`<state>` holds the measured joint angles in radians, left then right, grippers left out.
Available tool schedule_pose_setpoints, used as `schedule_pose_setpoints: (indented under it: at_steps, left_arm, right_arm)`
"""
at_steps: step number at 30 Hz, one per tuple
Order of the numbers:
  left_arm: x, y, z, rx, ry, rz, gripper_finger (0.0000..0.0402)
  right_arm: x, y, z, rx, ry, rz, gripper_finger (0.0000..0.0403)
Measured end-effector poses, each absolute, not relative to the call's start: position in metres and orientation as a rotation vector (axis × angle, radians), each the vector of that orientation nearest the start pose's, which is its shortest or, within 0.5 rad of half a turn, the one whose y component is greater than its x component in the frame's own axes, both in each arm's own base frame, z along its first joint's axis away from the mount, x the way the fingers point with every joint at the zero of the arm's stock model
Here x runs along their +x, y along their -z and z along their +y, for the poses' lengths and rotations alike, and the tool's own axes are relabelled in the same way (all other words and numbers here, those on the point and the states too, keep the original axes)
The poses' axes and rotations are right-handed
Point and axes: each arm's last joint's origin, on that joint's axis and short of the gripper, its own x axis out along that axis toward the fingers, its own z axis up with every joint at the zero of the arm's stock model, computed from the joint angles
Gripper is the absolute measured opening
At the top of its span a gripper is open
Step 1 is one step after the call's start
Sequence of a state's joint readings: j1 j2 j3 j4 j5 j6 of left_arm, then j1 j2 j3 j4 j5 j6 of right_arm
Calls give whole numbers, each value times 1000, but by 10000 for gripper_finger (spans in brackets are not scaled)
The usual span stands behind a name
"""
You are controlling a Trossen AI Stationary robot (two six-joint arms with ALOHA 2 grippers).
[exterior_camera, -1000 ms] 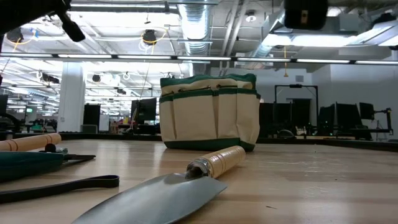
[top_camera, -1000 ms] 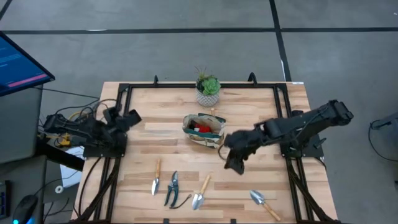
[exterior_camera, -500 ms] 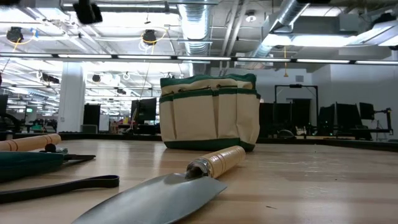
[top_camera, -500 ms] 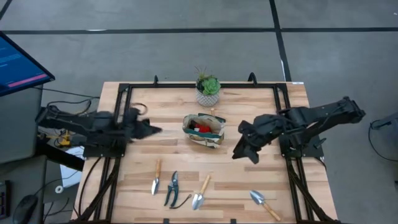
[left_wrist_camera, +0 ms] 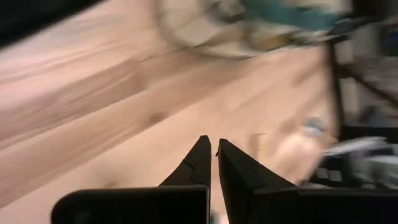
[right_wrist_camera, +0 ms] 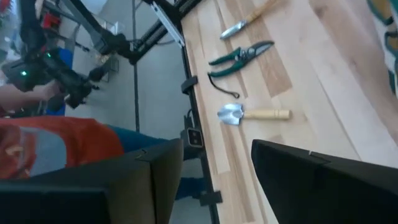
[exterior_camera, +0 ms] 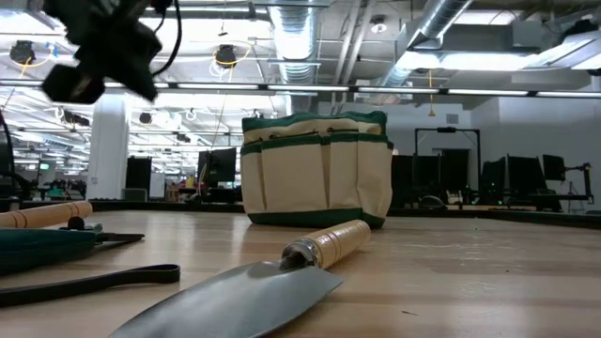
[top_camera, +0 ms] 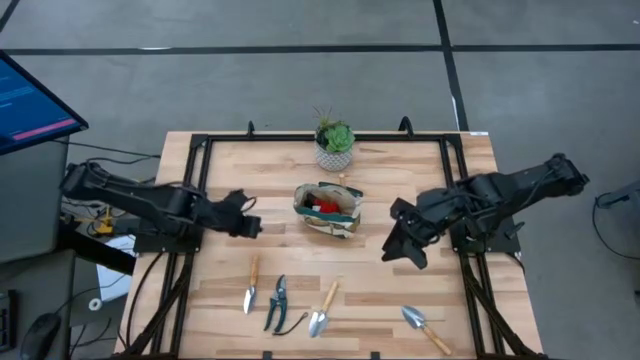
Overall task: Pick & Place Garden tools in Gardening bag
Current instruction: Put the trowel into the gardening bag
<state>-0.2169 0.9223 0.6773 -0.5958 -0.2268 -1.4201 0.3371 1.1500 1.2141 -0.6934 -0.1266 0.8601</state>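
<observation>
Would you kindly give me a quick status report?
Left pincer shut, empty, beside gardening bag. Right pincer open, empty. Four garden tools on table.

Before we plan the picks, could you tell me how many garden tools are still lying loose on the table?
4, all in the front row: a narrow trowel, pruning shears, a trowel and another trowel far right. The bag may hide more.

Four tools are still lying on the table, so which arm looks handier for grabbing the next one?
Probably the left. The left gripper, shut and empty, hangs just above the narrow trowel and the pruning shears. The right gripper, open, is nearer the other two trowels.
</observation>
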Motion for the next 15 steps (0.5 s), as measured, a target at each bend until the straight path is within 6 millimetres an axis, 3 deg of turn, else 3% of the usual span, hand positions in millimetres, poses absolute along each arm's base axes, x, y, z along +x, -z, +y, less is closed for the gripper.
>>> schedule_pose_setpoints:
  at_steps: [4, 15]
  left_arm:
    - [171, -231, -36, -1168, -652, 759, 2]
    - [170, -226, -66, -1253, -711, 847, 1]
  right_arm:
    - [213, -362, 87, 730, -163, 801, 184]
    - [206, -358, 97, 681, -138, 835, 184]
